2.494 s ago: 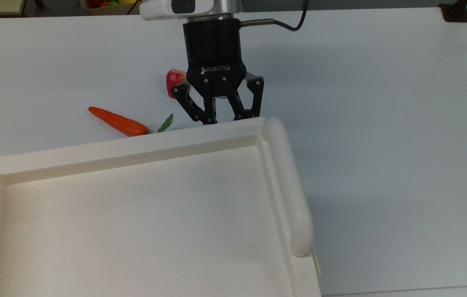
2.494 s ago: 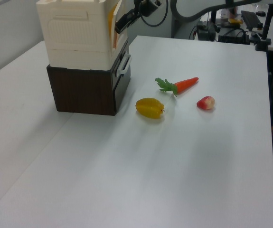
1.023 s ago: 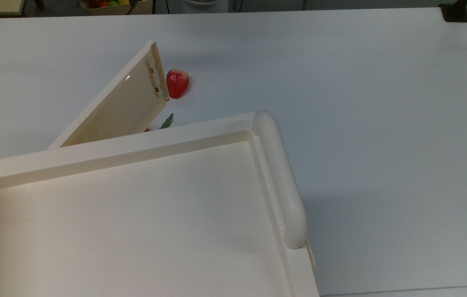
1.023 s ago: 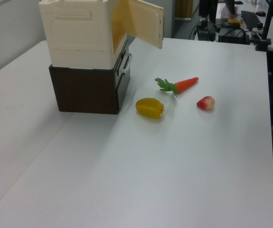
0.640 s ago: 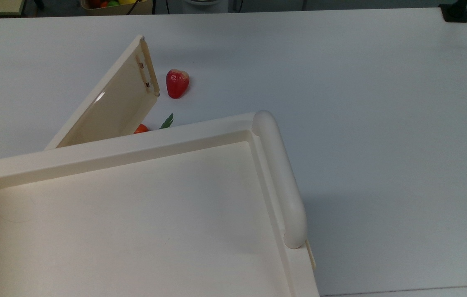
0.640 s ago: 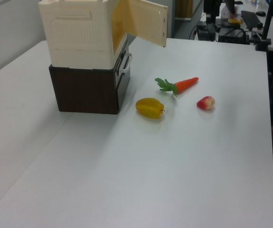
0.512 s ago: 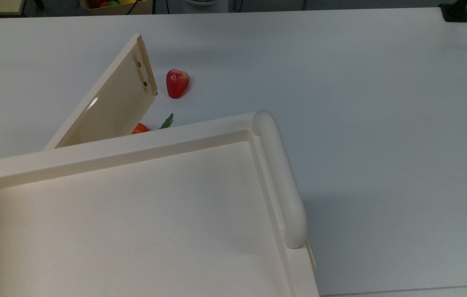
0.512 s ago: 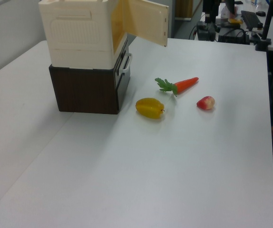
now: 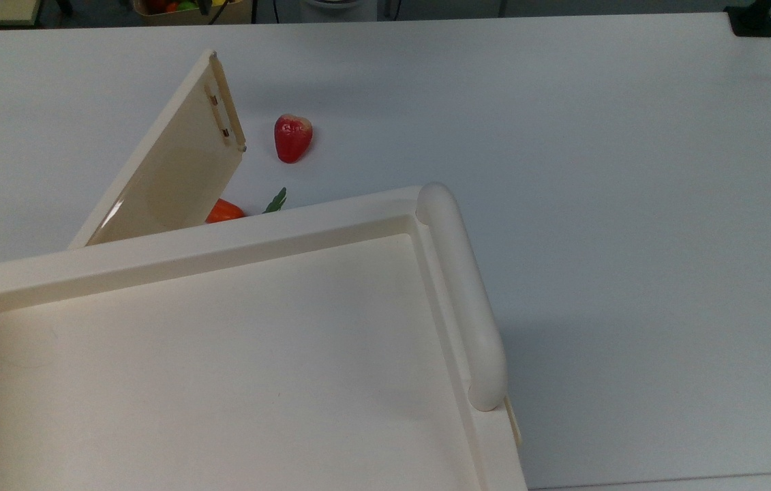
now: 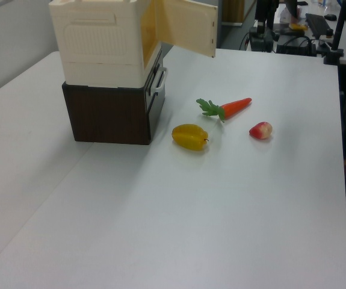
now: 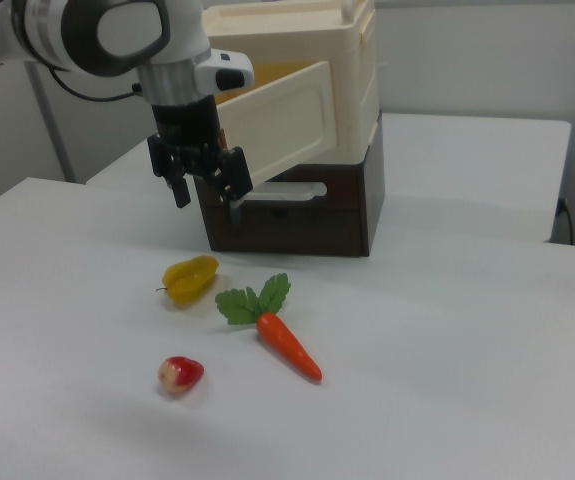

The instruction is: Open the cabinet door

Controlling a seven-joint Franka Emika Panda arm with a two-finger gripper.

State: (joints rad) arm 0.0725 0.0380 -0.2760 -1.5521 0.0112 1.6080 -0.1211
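The cabinet (image 10: 97, 42) is a cream-white unit on a dark brown drawer base (image 10: 106, 114); the top view looks down on its recessed top and tube rail (image 9: 460, 293). The cabinet door (image 9: 174, 164) stands swung out from the front, hinged at the top view's left, slot handle near its free edge. The left view shows the cabinet door (image 10: 188, 27) ajar over the table. In the right view the cabinet door (image 11: 277, 125) angles outward, and my gripper (image 11: 207, 200) hangs open at its free edge, fingers pointing down with nothing between them.
On the white table lie a toy carrot (image 10: 236, 106), a yellow fruit (image 10: 190, 136) and a red fruit (image 10: 260, 130). The carrot (image 9: 221, 210) sits partly under the door in the top view, the red fruit (image 9: 292, 138) just beyond it. A handled drawer (image 11: 297, 190) is below the door.
The door, slightly ajar 2.5 s ago with the gripper at its top edge, has swung open and kept widening. The gripper has left the top view.
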